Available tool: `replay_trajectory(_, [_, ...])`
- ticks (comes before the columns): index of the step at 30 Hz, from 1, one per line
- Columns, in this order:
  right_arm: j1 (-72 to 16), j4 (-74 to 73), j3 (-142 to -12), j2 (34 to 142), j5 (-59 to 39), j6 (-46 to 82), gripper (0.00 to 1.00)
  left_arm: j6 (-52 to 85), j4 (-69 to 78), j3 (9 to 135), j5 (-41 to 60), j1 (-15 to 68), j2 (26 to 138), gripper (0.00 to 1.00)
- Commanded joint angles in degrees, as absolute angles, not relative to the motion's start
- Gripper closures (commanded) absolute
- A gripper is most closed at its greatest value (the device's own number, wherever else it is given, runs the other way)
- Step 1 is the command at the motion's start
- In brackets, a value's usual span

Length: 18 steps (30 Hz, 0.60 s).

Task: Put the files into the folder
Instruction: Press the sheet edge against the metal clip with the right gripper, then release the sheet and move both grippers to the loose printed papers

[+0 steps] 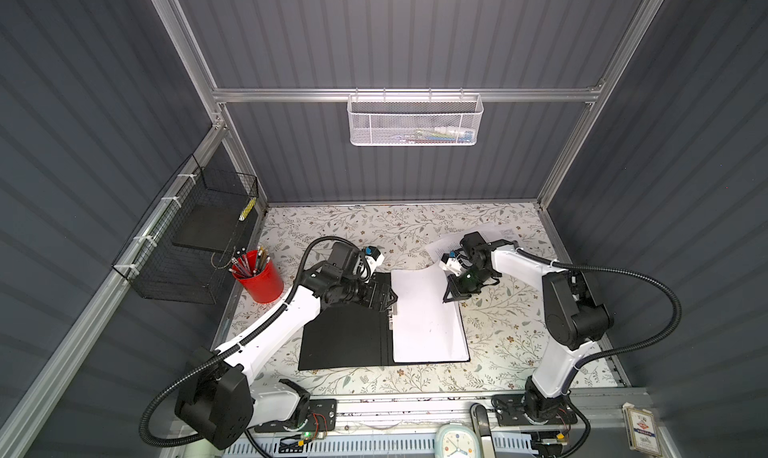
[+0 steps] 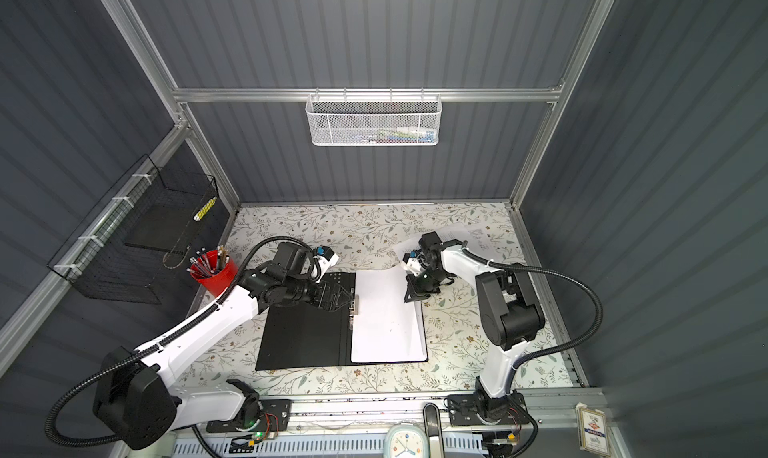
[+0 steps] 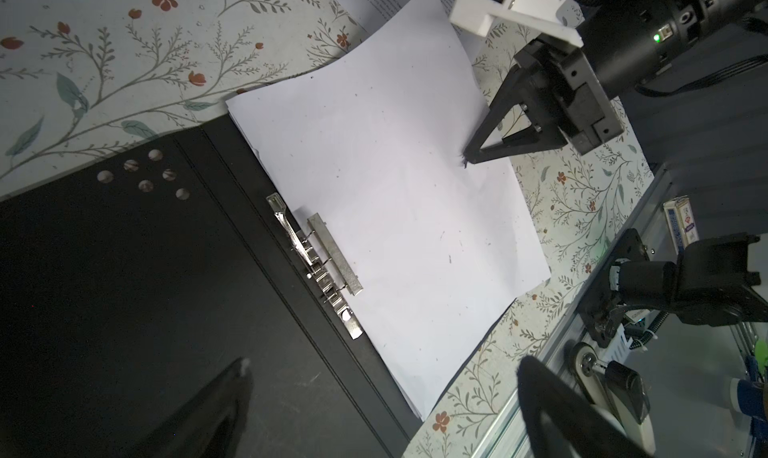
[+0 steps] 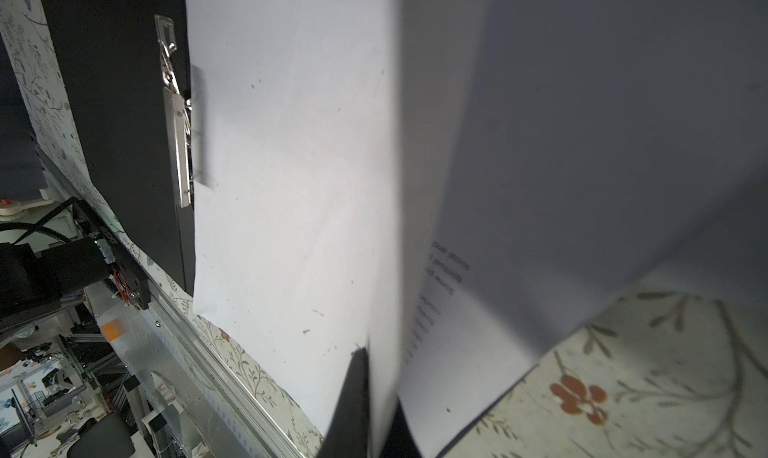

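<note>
**Right gripper** (image 1: 445, 301): jaws closed down on the right-hand edge of the files (image 1: 428, 323). In the right wrist view the white paper runs between the black fingers (image 4: 353, 393), so the edge is pinched. That edge stands up off what lies below it, and lines of print show on the face underneath.

**Left gripper** (image 1: 388, 304): jaws spread fully wide, nothing between them. It hangs over the spine clip (image 3: 316, 260). It does not touch the clip.

**Files:** they lie blank side up on the right half of the folder (image 1: 340, 339). Their left edge is just beside the clip, and their far end runs past the folder's far edge onto the table (image 1: 332, 227). More printed pages (image 1: 436, 248) lie on the table at the back right, partly under the right arm.

**Folder:** open flat, black inside up, at the front centre of the table. Six small round dots (image 3: 137, 173) sit near a corner of its left flap.

**Surroundings:** a red cup (image 1: 259, 279) of pencils stands at the table's left edge, near the black wire basket (image 1: 187, 243) on the left wall.
</note>
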State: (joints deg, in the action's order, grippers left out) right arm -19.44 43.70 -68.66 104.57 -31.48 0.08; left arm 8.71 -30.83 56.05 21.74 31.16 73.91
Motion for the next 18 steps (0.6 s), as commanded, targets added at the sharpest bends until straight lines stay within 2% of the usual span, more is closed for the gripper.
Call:
replay_trajectory(1, [-19.69,44.91,-68.81,105.95,-30.58,0.59,0.87,8.26,-31.87,56.14,22.79,31.20,74.18,0.00])
replay_trajectory(8, [-19.55,44.16,-68.05,104.89,-29.75,2.19,0.63,8.17,-31.93,55.99,22.77,31.19,74.01,0.00])
replay_trajectory(18, [-16.61,43.94,-67.00,101.33,-23.43,6.15,0.46,8.59,-31.74,55.81,21.49,31.20,73.06,0.00])
